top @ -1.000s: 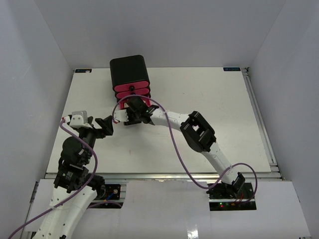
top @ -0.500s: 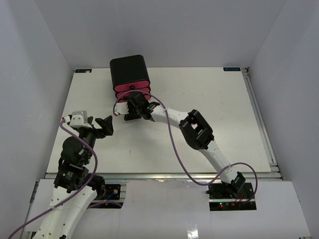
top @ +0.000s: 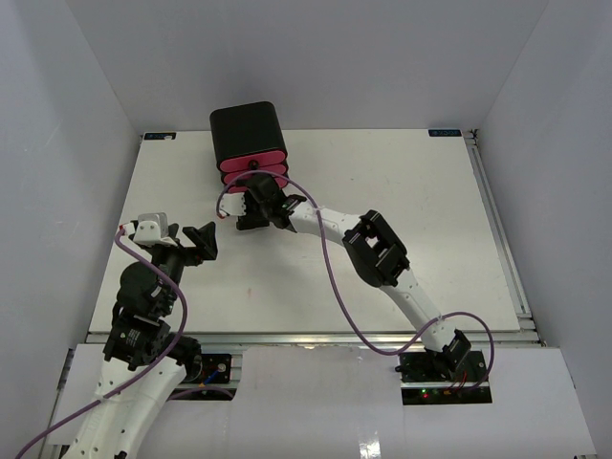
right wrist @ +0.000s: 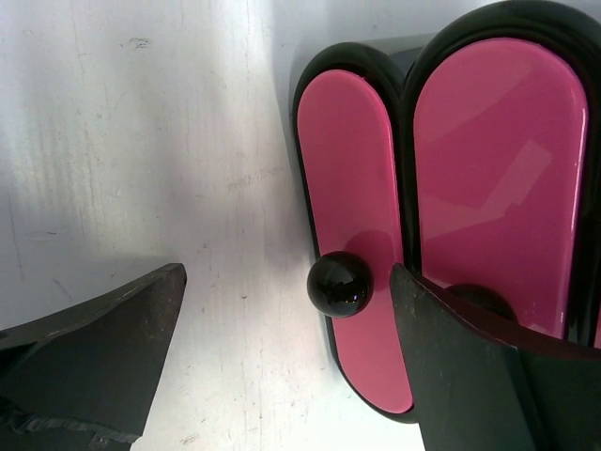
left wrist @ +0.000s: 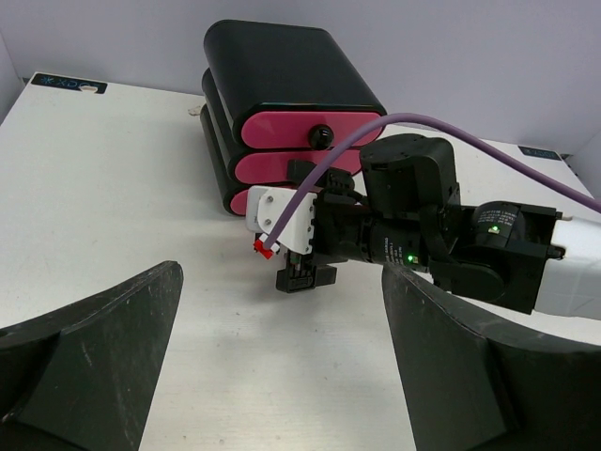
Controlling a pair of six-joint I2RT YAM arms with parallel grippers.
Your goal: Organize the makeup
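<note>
Right gripper (right wrist: 285, 272) is spread wide and empty, one finger on each side of the lowest drawer's knob (right wrist: 340, 284), touching nothing. Left gripper (left wrist: 282, 272) is also spread and empty, hovering near the table's (top: 411, 182) left edge. Open tabletop lies to the right. The black box (top: 247, 132) stands near the far edge with its pink drawers (left wrist: 310, 130) shut. The makeup is out of sight in every view. The next knob is half hidden behind a finger.

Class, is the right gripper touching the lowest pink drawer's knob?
Apart. In the right wrist view the knob sits inside the open right gripper, a gap on each side.
</note>
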